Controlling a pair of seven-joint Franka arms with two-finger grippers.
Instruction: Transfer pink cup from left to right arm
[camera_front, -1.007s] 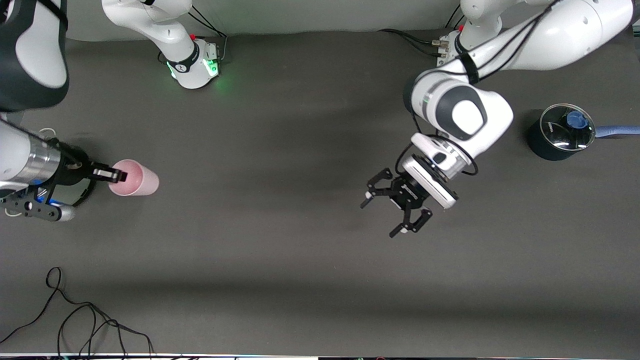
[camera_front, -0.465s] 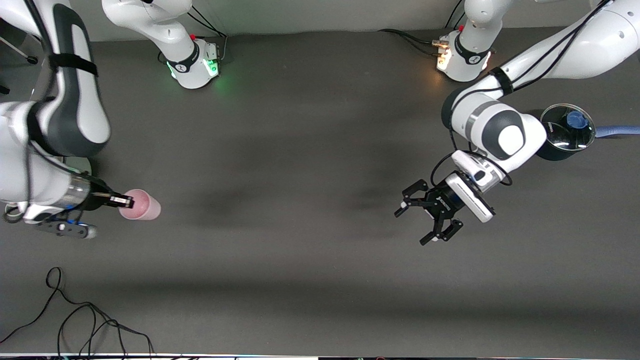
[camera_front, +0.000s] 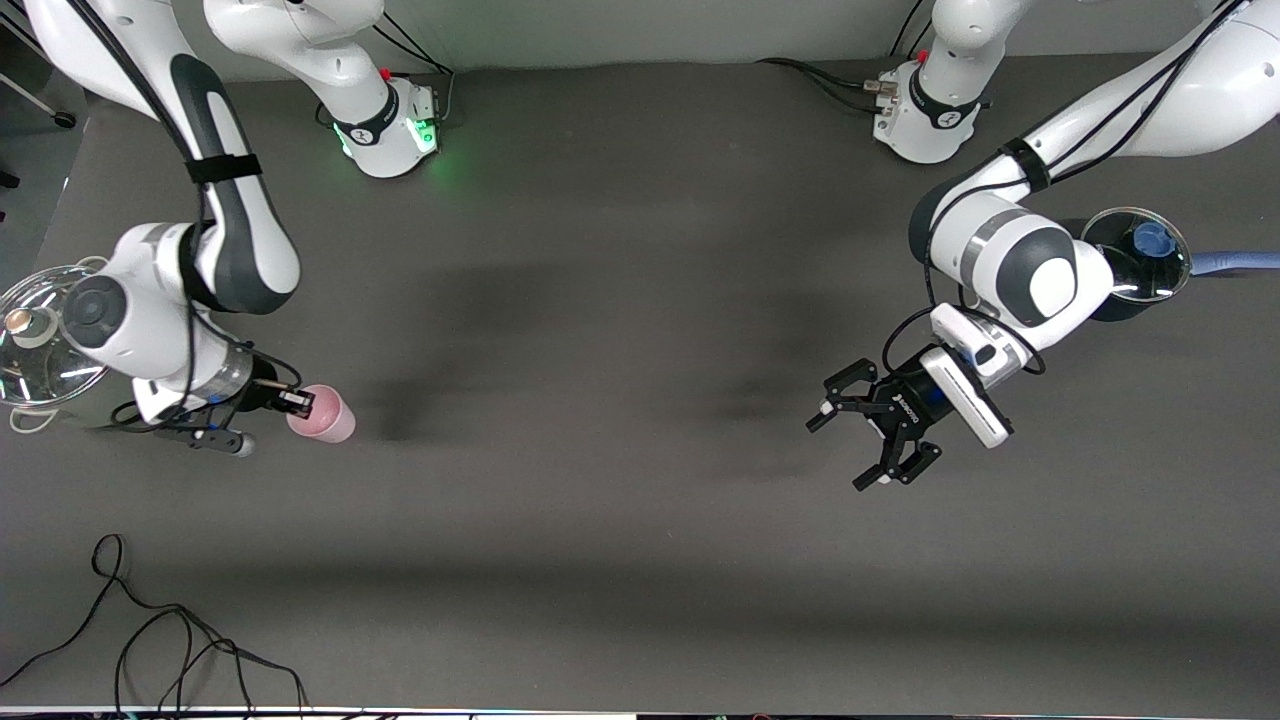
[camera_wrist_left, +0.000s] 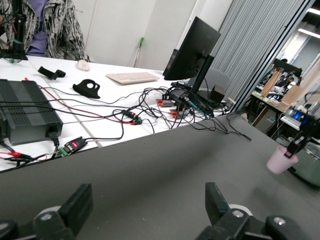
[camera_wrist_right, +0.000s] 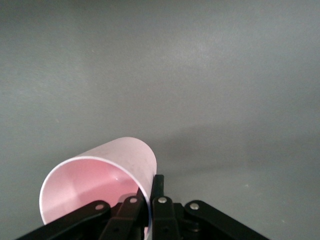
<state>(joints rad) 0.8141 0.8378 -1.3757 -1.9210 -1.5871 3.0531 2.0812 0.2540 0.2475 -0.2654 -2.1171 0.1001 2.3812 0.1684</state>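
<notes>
The pink cup (camera_front: 326, 420) hangs tilted just above the table at the right arm's end. My right gripper (camera_front: 301, 403) is shut on its rim, one finger inside and one outside. In the right wrist view the cup (camera_wrist_right: 100, 172) fills the lower part, with its mouth toward the camera and the gripper (camera_wrist_right: 152, 192) pinching its wall. My left gripper (camera_front: 866, 437) is open and empty over bare table toward the left arm's end. The left wrist view shows its own spread fingers (camera_wrist_left: 148, 202) and the cup (camera_wrist_left: 281, 160) small in the distance.
A steel pot with a glass lid (camera_front: 38, 345) stands at the right arm's end, close to the right wrist. A black pot with a lid, a blue knob and a blue handle (camera_front: 1135, 262) stands by the left arm's elbow. Loose black cables (camera_front: 170, 640) lie at the near edge.
The right arm has swung round and carried the pink cup lower and a little toward the table's middle. The left gripper has drawn back toward the left arm's end, still open.
</notes>
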